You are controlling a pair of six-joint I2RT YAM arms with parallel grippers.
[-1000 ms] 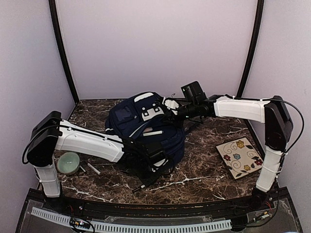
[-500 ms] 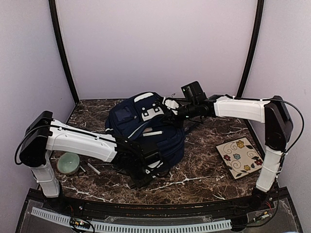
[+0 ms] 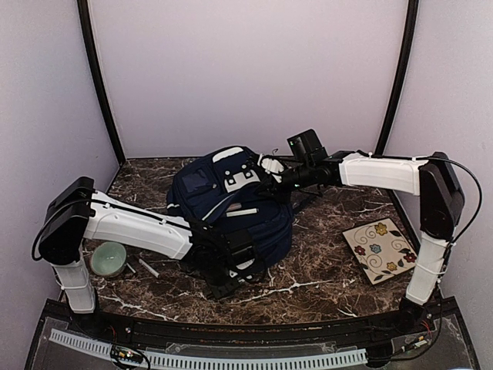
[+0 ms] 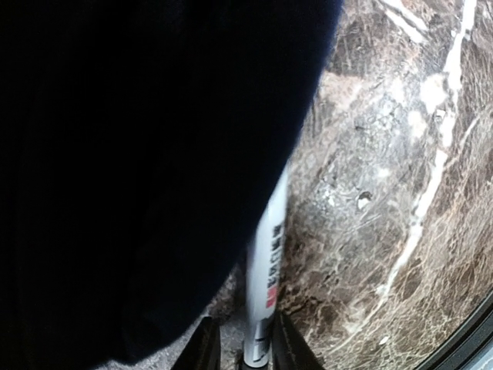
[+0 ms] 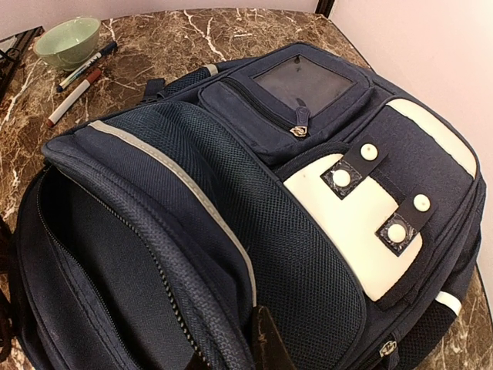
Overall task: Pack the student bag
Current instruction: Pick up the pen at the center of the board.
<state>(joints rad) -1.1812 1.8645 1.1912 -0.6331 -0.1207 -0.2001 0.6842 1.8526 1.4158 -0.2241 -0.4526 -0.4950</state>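
Observation:
The student bag (image 3: 231, 208), navy with white patches, lies mid-table with its main opening facing the left arm. My right gripper (image 3: 266, 179) is at the bag's far top, shut on the zippered rim, and in the right wrist view the right gripper (image 5: 231, 351) pinches that rim of the student bag (image 5: 308, 231) and holds it up. My left gripper (image 3: 237, 268) is low at the bag's near edge. In the left wrist view the left gripper (image 4: 246, 351) has a white marker (image 4: 266, 262) between its fingers, with a gap on the left side. Dark bag fabric (image 4: 115, 154) fills the left.
A green bowl (image 3: 108, 258) sits at the near left, with loose markers (image 3: 148, 268) beside it. In the right wrist view the bowl (image 5: 68, 40) and two markers (image 5: 73, 96) lie beyond the bag. A floral tile (image 3: 380, 248) lies at the right. Walls close in three sides.
The left arm's shoulder and wrist shifted slightly left, then partly back, staying at the bag's near edge. The right arm has not moved.

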